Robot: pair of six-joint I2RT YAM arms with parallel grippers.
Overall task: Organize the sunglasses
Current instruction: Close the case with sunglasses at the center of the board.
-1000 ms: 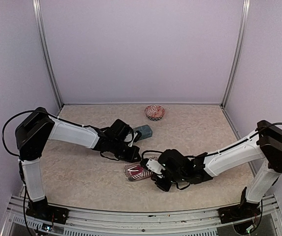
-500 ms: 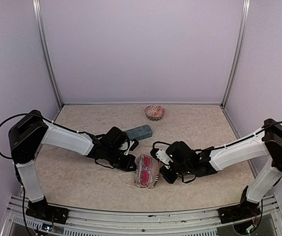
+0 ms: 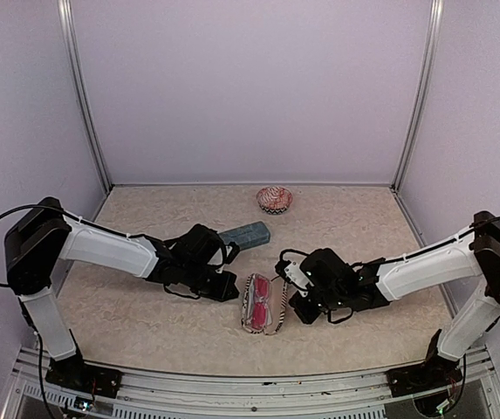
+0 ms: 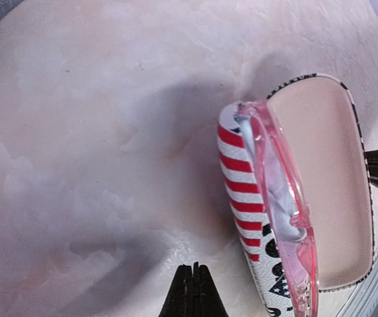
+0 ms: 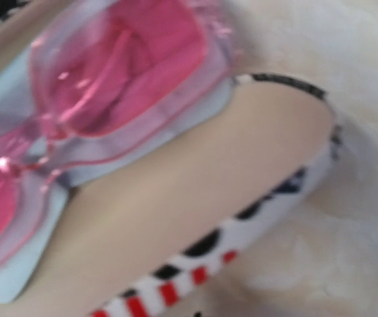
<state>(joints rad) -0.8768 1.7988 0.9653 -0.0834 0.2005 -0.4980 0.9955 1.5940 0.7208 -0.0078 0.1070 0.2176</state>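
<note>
A pink-red pair of sunglasses (image 3: 258, 298) lies folded in an open case (image 3: 272, 316) printed with red stripes and black stars, near the table's front middle. In the left wrist view the pink frame (image 4: 286, 210) stands edge-on over the striped shell (image 4: 238, 191), with the beige lid lining (image 4: 327, 185) beyond it. My left gripper (image 4: 193, 276) is shut and empty, just left of the case (image 3: 229, 291). The right wrist view is blurred: pink lenses (image 5: 119, 72) on a pale cloth over the beige lining (image 5: 175, 198). My right gripper (image 3: 290, 305) sits shut at the case's right side.
A blue-teal hard case (image 3: 246, 235) lies behind my left wrist. A round red-and-white patterned pouch (image 3: 274, 199) rests near the back wall. Side walls and metal posts (image 3: 86, 96) enclose the table.
The striped case, nearly shut a second ago, now lies open with the pink sunglasses showing. Both grippers have drawn apart, left one leftward, right one rightward and back.
</note>
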